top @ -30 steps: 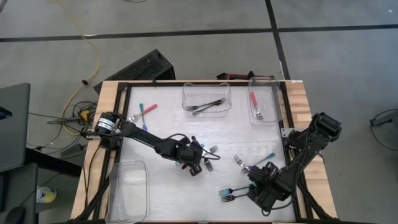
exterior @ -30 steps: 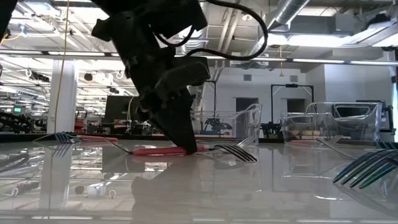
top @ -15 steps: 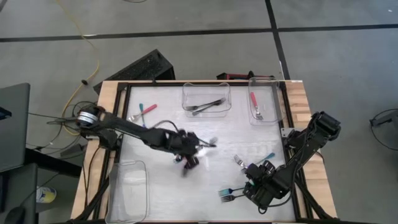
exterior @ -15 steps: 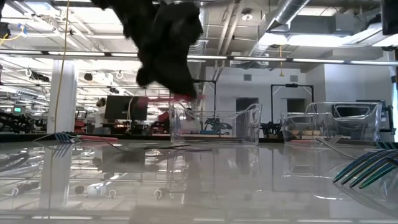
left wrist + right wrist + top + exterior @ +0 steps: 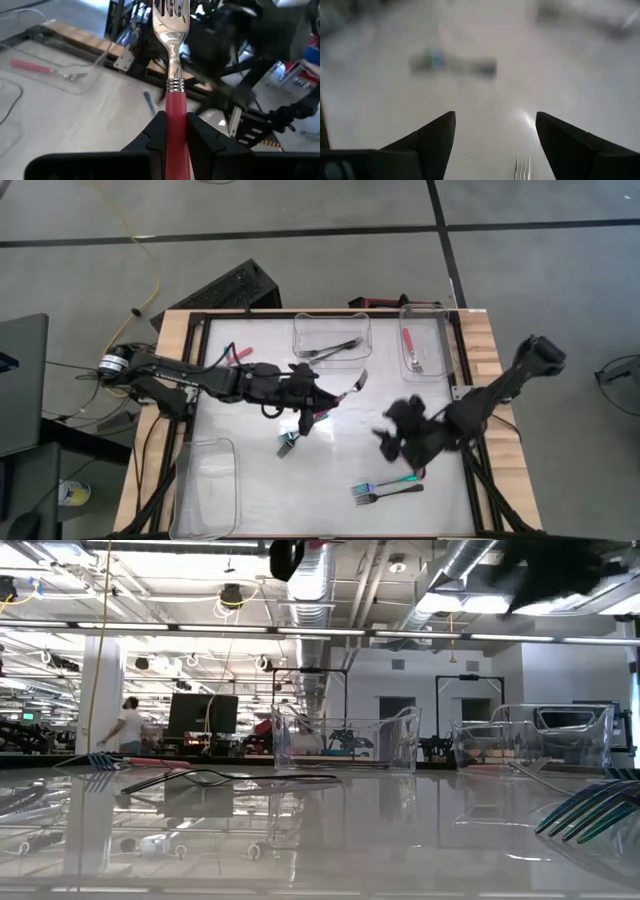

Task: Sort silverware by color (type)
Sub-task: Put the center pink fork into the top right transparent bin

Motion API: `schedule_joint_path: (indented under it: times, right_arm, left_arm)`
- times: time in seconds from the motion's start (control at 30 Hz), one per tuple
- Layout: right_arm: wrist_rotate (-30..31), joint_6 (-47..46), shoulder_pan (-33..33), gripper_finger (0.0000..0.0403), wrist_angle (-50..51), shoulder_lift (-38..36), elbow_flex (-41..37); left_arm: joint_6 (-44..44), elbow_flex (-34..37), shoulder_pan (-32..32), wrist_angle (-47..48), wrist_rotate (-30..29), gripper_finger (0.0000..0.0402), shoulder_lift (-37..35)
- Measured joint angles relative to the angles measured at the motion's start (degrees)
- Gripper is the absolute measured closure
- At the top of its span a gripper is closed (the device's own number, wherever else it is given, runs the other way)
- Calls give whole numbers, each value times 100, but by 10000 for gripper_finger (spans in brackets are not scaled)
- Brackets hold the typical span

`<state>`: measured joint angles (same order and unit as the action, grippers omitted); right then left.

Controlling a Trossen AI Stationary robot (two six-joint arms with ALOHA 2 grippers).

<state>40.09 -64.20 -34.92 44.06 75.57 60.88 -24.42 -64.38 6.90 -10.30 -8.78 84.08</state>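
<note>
table [image 5: 330,470]: glossy white | room: workshop, ceiling pipes | left jaws clamp red fork [image 5: 172,75] | right jaws wide

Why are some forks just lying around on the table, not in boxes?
They are not sorted yet. Two teal forks lie loose near the front and a dark fork lies at the front edge, outside any bin. The left gripper holds a red fork in the air. Nothing looks broken.
</note>
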Motion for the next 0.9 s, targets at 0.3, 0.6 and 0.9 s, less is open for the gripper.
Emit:
schedule_joint_path:
  times: [0.3, 0.6, 0.9]
  right_arm:
    - [2319, 1775, 226, 101, -2530, -1288, 2]
    - [1889, 2794, 1184, 101, -3909, -890, 2]
    - [1164, 2664, 1718, 101, -4422, -344, 0]
  left_arm:
    - [-606, 0, 23, 369, -1077, 370, 45]
    - [-650, 0, 25, 358, -1126, 369, 43]
    - [-628, 0, 25, 441, -1161, 369, 43]
